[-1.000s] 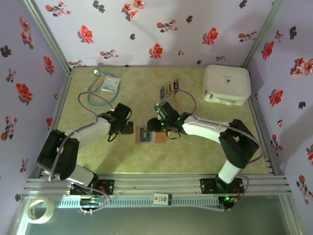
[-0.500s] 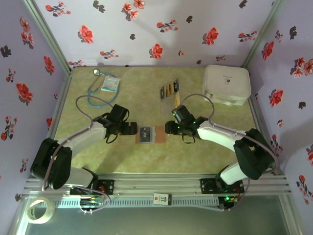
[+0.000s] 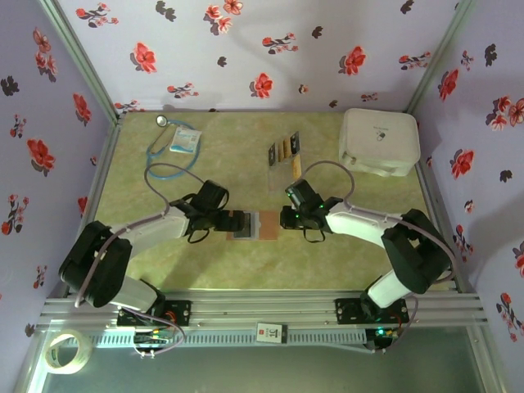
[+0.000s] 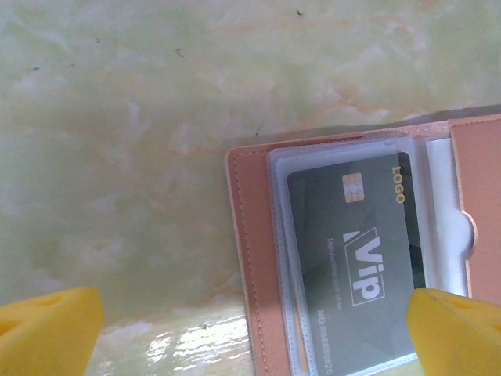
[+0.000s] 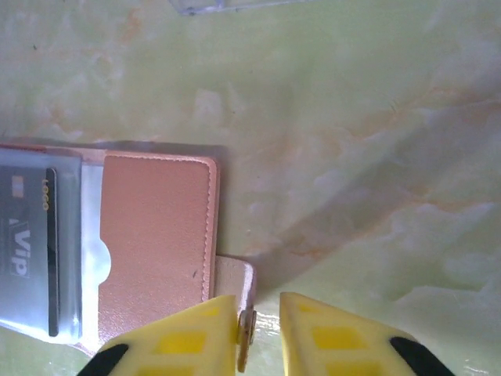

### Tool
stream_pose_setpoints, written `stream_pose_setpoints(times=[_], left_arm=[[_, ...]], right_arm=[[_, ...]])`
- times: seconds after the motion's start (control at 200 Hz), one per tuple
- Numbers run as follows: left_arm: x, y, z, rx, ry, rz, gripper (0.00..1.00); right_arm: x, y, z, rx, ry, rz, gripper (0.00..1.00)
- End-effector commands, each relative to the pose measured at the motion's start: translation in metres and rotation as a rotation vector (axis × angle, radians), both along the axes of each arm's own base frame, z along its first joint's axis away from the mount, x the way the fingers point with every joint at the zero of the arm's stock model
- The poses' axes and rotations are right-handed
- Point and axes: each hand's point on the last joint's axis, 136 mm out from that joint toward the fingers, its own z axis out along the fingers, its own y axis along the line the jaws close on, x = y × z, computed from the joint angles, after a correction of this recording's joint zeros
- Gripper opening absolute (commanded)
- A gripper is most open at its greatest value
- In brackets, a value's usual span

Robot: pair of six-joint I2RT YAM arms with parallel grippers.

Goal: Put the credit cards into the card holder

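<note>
- The wallet (image 3: 260, 223) lies open and flat on the table (image 3: 164, 270). It is well apart from the white case (image 3: 379, 141), nearer the arm bases than the case and to its left in the top view.
- It is reddish-brown and leather-like, with a stitched edge. A clear plastic sleeve fills one half, and the other half has a plain pocket with a rounded thumb notch.
- A grey card (image 4: 356, 266) sits inside the sleeve. It has a gold chip, "LOGO" in gold, and a boxed white "VIP". The smaller lines of print are too blurred to read.
- Loose cards (image 3: 283, 148), some dark and some yellow-orange, lie in a short row level with the white case and to its left.
- The left gripper (image 4: 250, 337) is at the end of the wallet that faces away from the white case. Its yellow fingers are spread wide and hold nothing.
- The right gripper (image 5: 258, 333) is at the end of the wallet nearer the white case. Its fingers are drawn close around the clasp tab (image 5: 235, 282). The tab rests against one finger and a slit shows beside the other, so I cannot tell whether they pinch it.
</note>
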Motion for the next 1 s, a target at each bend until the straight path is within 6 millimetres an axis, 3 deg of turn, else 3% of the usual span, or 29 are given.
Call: stream_pose_setpoints(times=[0.0, 0.245, 0.995], left_arm=[[-0.002, -0.011, -0.005, -0.055, 0.01, -0.001, 1.0], [-0.002, -0.02, -0.008, -0.103, -0.002, -0.006, 1.0], [-0.001, -0.032, -0.009, -0.193, -0.009, 0.02, 1.0]], right_arm=[[-0.001, -0.003, -0.005, -0.002, 0.001, -0.004, 0.13], [-0.001, -0.003, -0.003, 0.002, -0.007, 0.014, 0.0], [0.004, -0.008, 0.001, -0.002, -0.022, 0.014, 0.0]])
